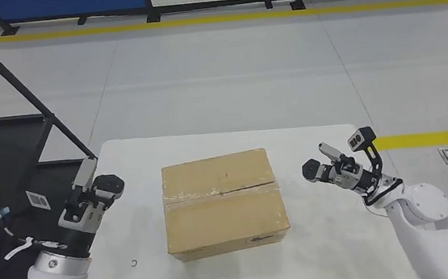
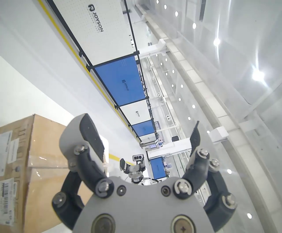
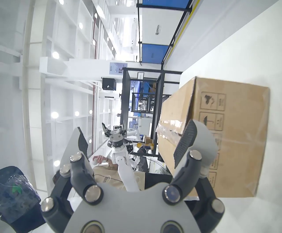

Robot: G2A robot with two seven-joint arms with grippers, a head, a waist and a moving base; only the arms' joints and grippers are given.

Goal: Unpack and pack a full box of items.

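- Cardboard box point(image 1: 224, 206) sits near the middle of the white table point(image 1: 305, 136), its flaps shut flat, with clear tape along the top seam and down over both ends
- Left wrist view has the box point(image 2: 44, 143) end-on, with printed labels and a barcode sticker on that face
- Right wrist view has the box point(image 3: 231, 132) from its other end, where a column of handling symbols is printed
- Left gripper point(image 1: 100, 180) hangs over the table off the box's left end, near it but clear of it
- Its own wrist view shows the left gripper point(image 2: 142, 130) with its dark-padded fingers point(image 2: 91, 134) spread wide and nothing between them
- Right gripper point(image 1: 320, 163) hangs over the table off the box's right end, likewise apart from the cardboard
- Its own wrist view shows the right gripper point(image 3: 135, 132) with ribbed fingers point(image 3: 185, 141) set far apart, holding nothing
- Each wrist view also catches the opposite gripper far off past the box, fingers raised and splayed
- Small dark speck point(image 1: 134, 264) lies on the table near the box's front left corner, too small to make out
- Black frame point(image 1: 16, 86) stands beside the table's left edge
- Yellow line point(image 1: 196, 21) runs across the pale floor beyond the table, with blue and white panels point(image 1: 65, 2) standing just behind it
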